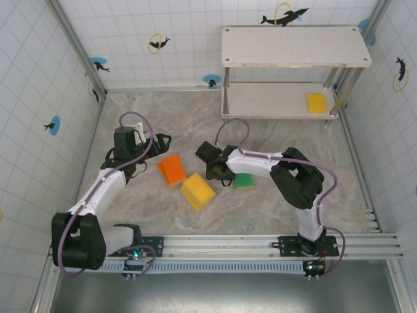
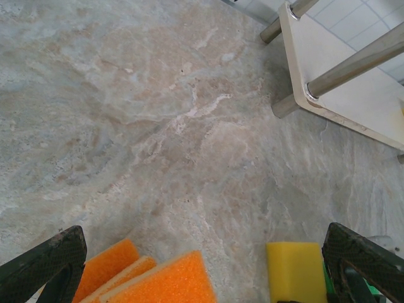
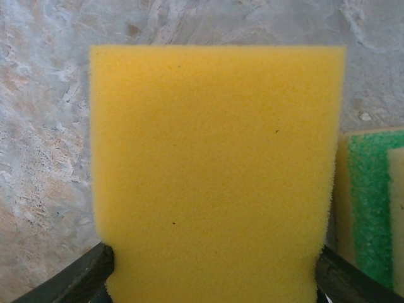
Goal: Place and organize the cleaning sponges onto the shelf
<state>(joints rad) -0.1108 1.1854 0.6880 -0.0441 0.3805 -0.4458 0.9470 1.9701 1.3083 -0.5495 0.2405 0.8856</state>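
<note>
My right gripper (image 3: 213,273) is closing on a yellow sponge (image 3: 214,158), its foam pinched in at the fingers; in the top view this gripper (image 1: 214,168) hangs low at mid-table. A green-faced sponge (image 3: 369,202) lies just right of it, showing as a green sponge (image 1: 244,180) from above. Orange sponges (image 1: 172,169) and a yellow stack (image 1: 197,191) lie between the arms. My left gripper (image 1: 158,147) is open and holds nothing, just left of the orange sponges (image 2: 151,283); a yellow sponge (image 2: 295,271) sits by its right finger (image 2: 360,259). The shelf (image 1: 293,45) stands at the back right, with one yellow sponge (image 1: 316,102) on its lower board.
Tiled walls close in the marble table (image 1: 163,117) on three sides. The shelf's metal legs (image 2: 353,63) and lower board corner (image 2: 315,69) appear at the upper right of the left wrist view. A rail (image 1: 260,244) runs along the near edge.
</note>
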